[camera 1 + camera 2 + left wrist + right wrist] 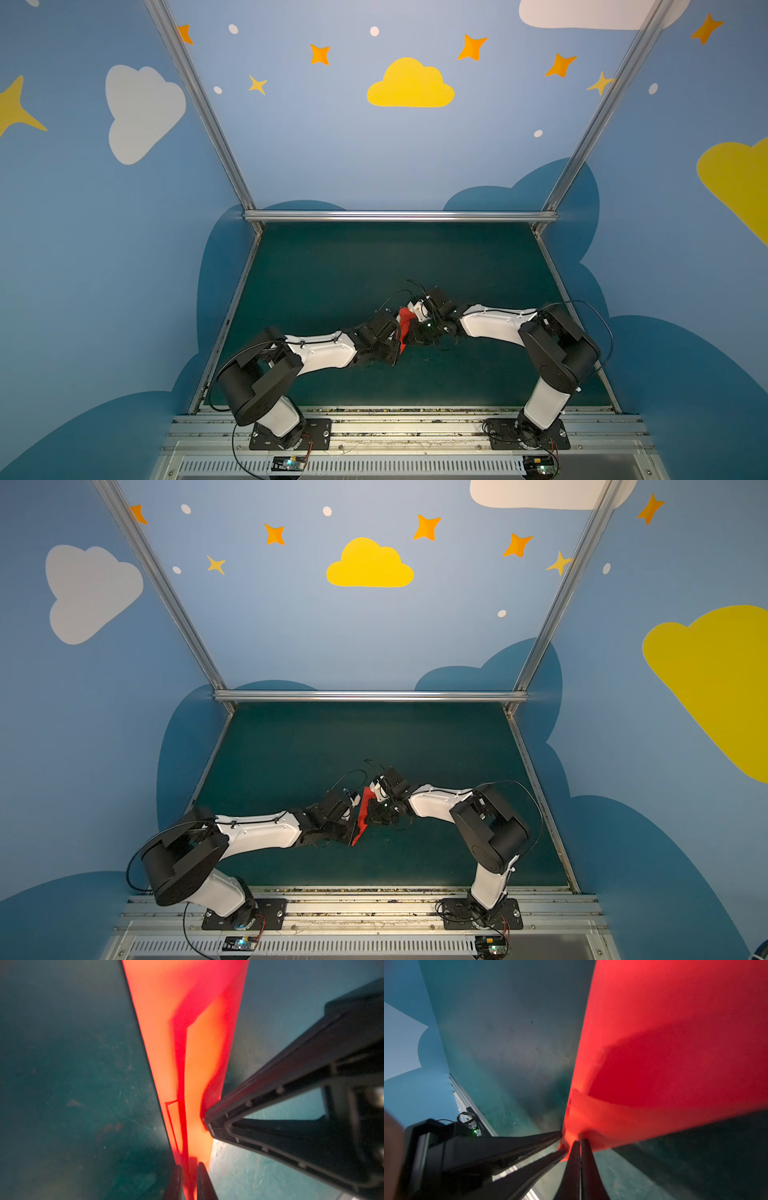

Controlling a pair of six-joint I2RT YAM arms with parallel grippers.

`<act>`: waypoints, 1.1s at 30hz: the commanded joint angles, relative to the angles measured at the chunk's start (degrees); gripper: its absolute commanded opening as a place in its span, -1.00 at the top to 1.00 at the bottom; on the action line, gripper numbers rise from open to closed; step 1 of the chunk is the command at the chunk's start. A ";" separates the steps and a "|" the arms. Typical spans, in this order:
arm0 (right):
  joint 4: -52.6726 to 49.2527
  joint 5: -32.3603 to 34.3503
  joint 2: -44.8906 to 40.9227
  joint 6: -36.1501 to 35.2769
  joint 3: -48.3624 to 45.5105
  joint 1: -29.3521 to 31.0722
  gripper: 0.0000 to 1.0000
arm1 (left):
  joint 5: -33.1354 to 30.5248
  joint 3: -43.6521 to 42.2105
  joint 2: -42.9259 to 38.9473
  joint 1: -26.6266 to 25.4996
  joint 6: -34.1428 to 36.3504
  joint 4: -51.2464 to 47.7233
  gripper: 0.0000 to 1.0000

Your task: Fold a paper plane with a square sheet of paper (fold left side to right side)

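The red sheet of paper point(404, 328) point(363, 812) is folded into a narrow, creased, pointed shape like a paper plane. It lies on the green mat point(374, 257), between my two arms. In the left wrist view the paper point(158, 1022) runs away from my left gripper point(189, 1164), which is slightly open over its near end. My right gripper point(580, 1140) is shut on the same paper point(675, 1022), with its fingers pressed together. In both top views the left gripper point(399, 340) and the right gripper point(412, 331) meet at the paper.
Aluminium rails point(399, 215) frame the mat at the back and along both sides. Blue painted walls rise behind them. Both arm bases point(291, 432) sit on the front rail. Black cables point(415, 286) loop over the wrists.
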 commanded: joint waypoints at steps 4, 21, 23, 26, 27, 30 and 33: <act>-0.51 0.80 2.91 -1.27 1.96 0.30 1.00 | 1.30 -1.42 3.36 -0.31 0.94 -2.42 0.71; -0.03 2.05 4.64 -1.45 -1.78 0.11 1.00 | 3.24 -1.08 -8.04 0.67 -1.79 -4.56 0.60; 0.09 2.05 4.70 -1.37 -1.97 0.11 1.00 | 4.06 -0.65 -7.33 0.70 -1.76 -4.47 0.71; 0.11 2.13 4.85 -1.34 -2.10 0.11 1.00 | 6.00 0.14 -5.38 0.68 -1.60 -3.61 0.89; 0.11 2.24 4.97 -1.29 -2.07 0.11 1.00 | 6.22 0.58 -4.65 0.67 -1.48 -3.39 0.94; 0.12 2.25 5.07 -1.28 -2.23 0.07 1.00 | 6.24 1.63 -2.65 0.66 -1.09 -2.78 0.94; 0.22 2.30 5.07 -1.23 -2.41 0.11 1.00 | 5.97 2.67 -0.99 0.72 -0.64 -2.63 0.93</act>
